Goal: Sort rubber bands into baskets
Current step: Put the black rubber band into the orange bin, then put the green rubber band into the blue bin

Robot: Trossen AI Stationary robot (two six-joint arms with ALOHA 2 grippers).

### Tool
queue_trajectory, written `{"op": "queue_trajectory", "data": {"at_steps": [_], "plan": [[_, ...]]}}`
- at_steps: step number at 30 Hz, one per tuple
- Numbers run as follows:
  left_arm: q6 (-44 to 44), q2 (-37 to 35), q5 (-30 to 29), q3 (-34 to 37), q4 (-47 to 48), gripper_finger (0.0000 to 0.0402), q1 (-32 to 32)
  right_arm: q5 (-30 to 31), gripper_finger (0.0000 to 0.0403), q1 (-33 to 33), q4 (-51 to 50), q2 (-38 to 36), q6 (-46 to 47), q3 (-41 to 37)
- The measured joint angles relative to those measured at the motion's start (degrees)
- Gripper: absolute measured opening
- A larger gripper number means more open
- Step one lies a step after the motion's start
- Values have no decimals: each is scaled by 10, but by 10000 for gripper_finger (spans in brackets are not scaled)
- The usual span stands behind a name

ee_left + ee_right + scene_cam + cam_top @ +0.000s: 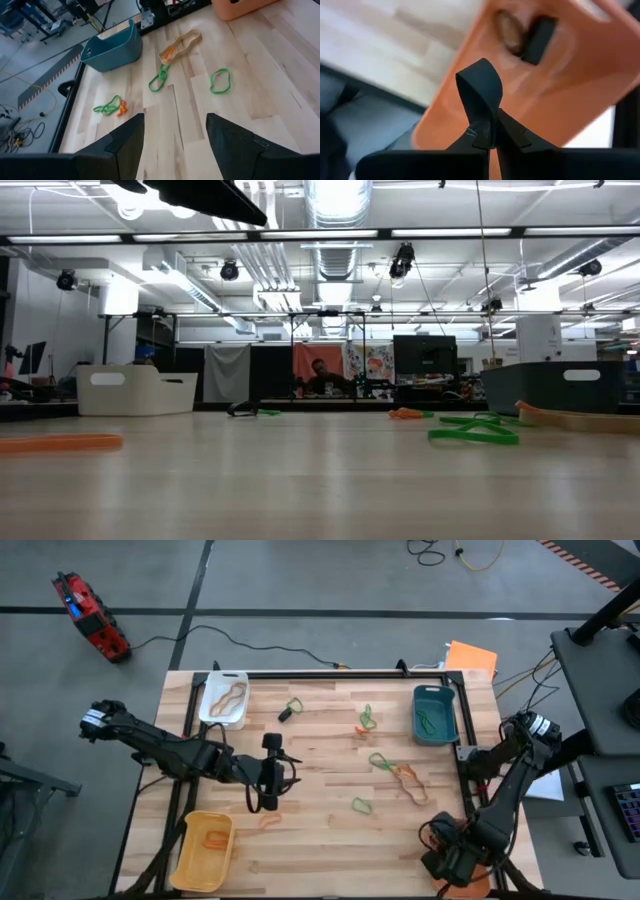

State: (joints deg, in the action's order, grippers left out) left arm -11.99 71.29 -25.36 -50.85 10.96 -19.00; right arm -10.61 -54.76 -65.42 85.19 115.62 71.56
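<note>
We see left gripper jaws part open, empty, above tabletop near yellow basket; right gripper jaws shut on black rubber band over orange basket; green rubber bands scattered mid-tabletop

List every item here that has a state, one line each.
left pincer: open, empty, above the table
right pincer: shut on a black rubber band, over the orange basket
white basket: holds tan bands
teal basket: holds a green band
yellow basket: holds an orange band
</note>
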Motion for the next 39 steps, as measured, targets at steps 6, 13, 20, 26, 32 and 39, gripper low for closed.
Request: {"op": "queue_trajectory", "data": {"at_steps": [6, 13, 20, 26, 32, 39], "plan": [[0, 0, 0, 0, 0, 198, 0, 1, 13, -1, -46, 0, 18, -6], [0, 0, 0, 0, 0, 198, 0, 1, 47, -1, -70, 0, 24, -6], [0, 0, 0, 0, 1, 198, 0, 1, 95, -1, -68, 0, 23, -6], [0, 0, 0, 0, 1, 198, 0, 2, 124, -1, -71, 0, 24, -6], [0, 0, 1, 0, 1, 198, 0, 22, 141, -1, -78, 0, 16, -6], [6, 0, 17, 0, 1, 198, 0, 150, 155, 8, -80, 0, -41, -6]]}}
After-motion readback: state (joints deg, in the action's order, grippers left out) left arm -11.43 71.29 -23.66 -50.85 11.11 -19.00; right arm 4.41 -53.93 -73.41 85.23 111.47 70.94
